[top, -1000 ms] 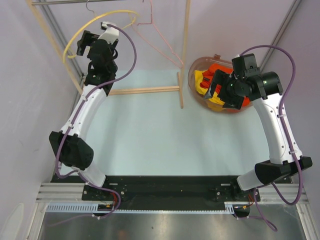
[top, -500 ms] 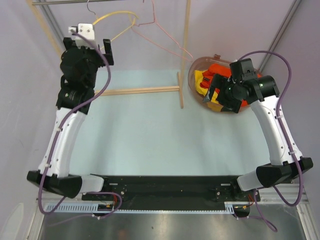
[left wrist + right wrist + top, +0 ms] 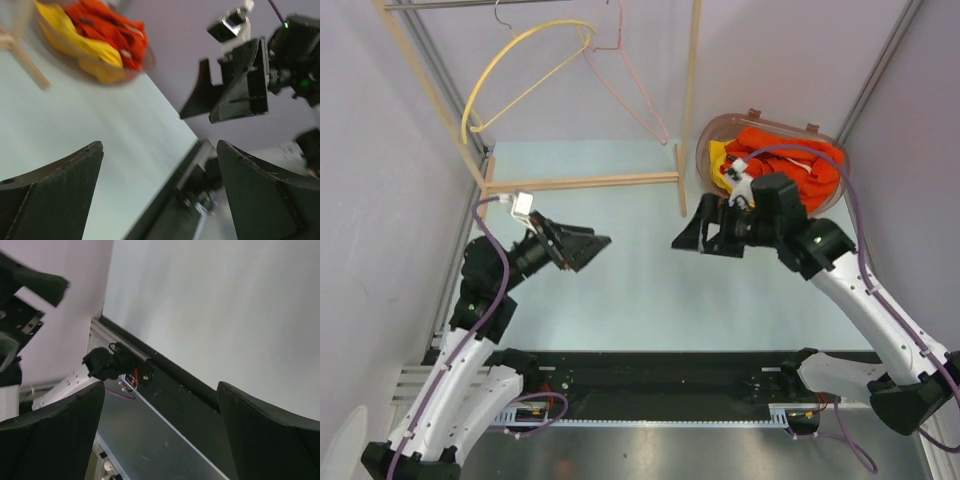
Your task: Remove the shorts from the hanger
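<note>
Retreated, left tool (image 3: 592,252) and right tool (image 3: 692,228) gape empty; shorts (image 3: 790,160) heaped behind right tool.

You have a pale blue-green worktop (image 3: 620,285) boxed in by plain lilac walls (image 3: 370,180). A light wooden rack (image 3: 582,182) stands at its far left. A black base plate (image 3: 650,368) runs along your near edge. The light is soft and even.
</note>
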Controlling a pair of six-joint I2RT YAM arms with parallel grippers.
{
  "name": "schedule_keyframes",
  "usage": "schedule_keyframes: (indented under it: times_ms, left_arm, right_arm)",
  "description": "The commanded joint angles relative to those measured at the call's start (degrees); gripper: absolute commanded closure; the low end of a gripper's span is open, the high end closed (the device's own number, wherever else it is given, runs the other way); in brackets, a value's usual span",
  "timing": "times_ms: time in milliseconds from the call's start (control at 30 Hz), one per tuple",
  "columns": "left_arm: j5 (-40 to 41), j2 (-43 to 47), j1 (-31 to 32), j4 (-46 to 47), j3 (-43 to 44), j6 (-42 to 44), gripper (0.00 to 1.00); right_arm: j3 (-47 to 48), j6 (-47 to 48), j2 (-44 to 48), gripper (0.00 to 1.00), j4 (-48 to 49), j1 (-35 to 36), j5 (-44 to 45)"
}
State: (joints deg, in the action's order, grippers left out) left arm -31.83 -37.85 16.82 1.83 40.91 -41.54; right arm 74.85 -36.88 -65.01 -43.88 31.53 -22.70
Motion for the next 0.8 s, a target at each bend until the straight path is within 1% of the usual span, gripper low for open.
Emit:
schedule_keyframes:
  times_ms: [0,33,67,100,133,167,200,233,267,300,333,367,400,433,467,533,567,600,633,667,700,733,767]
  left_arm:
    - [-10.52,9.44,4.09,5.21,-7.49,-7.94,0.00]
    - [-10.96,11.81,4.62,4.95,-9.33,-8.55,0.00]
    - [-11.23,16.01,5.24,4.94,-13.35,-9.17,0.00]
    - [-11.23,18.40,5.42,4.77,-15.22,-9.96,0.00]
    - [-11.32,20.68,5.42,4.59,-16.89,-11.88,0.00]
    - [-11.67,22.79,5.50,5.46,-20.65,-13.03,0.00]
    - [-11.58,28.04,5.51,5.90,-22.60,-15.56,0.00]
    - [-11.58,30.53,5.51,6.17,-26.45,-16.98,0.00]
    - [-11.76,33.60,5.68,7.04,-28.23,-18.48,0.00]
    - [-11.67,38.85,5.59,7.23,-29.99,-21.71,0.00]
    - [-11.76,42.55,5.59,7.40,-31.66,-23.31,0.00]
    - [-11.76,45.46,5.59,8.19,-34.29,-24.63,0.00]
    - [-15.50,45.93,5.68,9.50,-34.92,-25.34,0.00]
    - [-17.10,43.49,5.77,10.21,-35.28,-25.43,0.00]
    - [-18.16,43.38,5.86,10.13,-35.98,-25.00,0.00]
    - [-19.32,46.00,5.94,10.74,-36.60,-23.85,0.00]
    - [-20.01,45.58,5.94,12.92,-38.51,-24.72,0.00]
    - [-20.54,45.14,5.94,21.99,-40.10,-29.43,0.00]
    - [-20.90,45.14,6.12,28.26,-45.07,-33.57,0.00]
    - [-20.03,45.31,6.03,37.54,-47.56,-38.31,0.00]
    - [-18.37,45.40,6.03,45.82,-49.67,-48.10,0.00]
    - [-12.96,45.66,6.03,59.04,-51.35,-51.76,0.00]
    - [-10.47,45.75,6.03,63.96,-52.06,-54.24,0.00]
  right_arm:
    - [-7.94,-0.64,3.65,0.00,20.10,9.15,0.19]
    - [-12.84,-1.43,4.45,0.00,22.67,10.56,0.89]
    - [-15.93,-2.22,5.41,0.00,25.39,13.09,1.86]
    - [-18.75,-3.10,6.29,0.00,30.90,14.08,2.74]
    - [-25.21,-5.80,9.35,0.00,33.92,15.13,3.79]
    - [-28.50,-6.96,10.86,0.00,37.25,16.79,5.46]
    - [-31.66,-8.10,12.87,0.00,43.38,17.59,5.99]
    - [-38.39,-9.51,16.46,0.00,47.88,18.39,6.96]
    - [-41.33,-11.96,18.67,0.00,53.32,19.96,8.97]
    - [-44.76,-13.38,20.52,0.00,55.72,20.50,10.29]
    - [-47.66,-14.52,24.46,0.00,58.18,20.94,11.00]
    - [-53.87,-17.06,26.58,0.00,62.55,21.46,12.40]
    - [-57.15,-18.73,28.69,0.00,65.12,21.82,13.20]
    - [-60.58,-20.67,31.41,0.00,67.84,21.99,13.99]
    - [-68.96,-23.12,36.83,0.00,73.88,21.91,15.82]
    - [-76.74,-29.63,43.71,0.00,78.40,22.26,17.85]
    - [-79.91,-31.48,50.88,0.00,79.46,22.17,19.78]
    - [-80.29,-31.41,54.34,0.00,72.25,22.26,20.49]
    - [-80.73,-30.89,57.08,0.00,69.66,23.65,20.94]
    - [-80.74,-30.27,60.41,0.00,67.28,24.54,22.16]
    - [-80.82,-30.35,63.31,0.00,68.39,25.15,22.61]
    - [-81.17,-31.22,61.78,0.00,73.01,25.60,21.91]
    - [-81.79,-32.36,60.20,0.00,86.63,25.69,19.04]
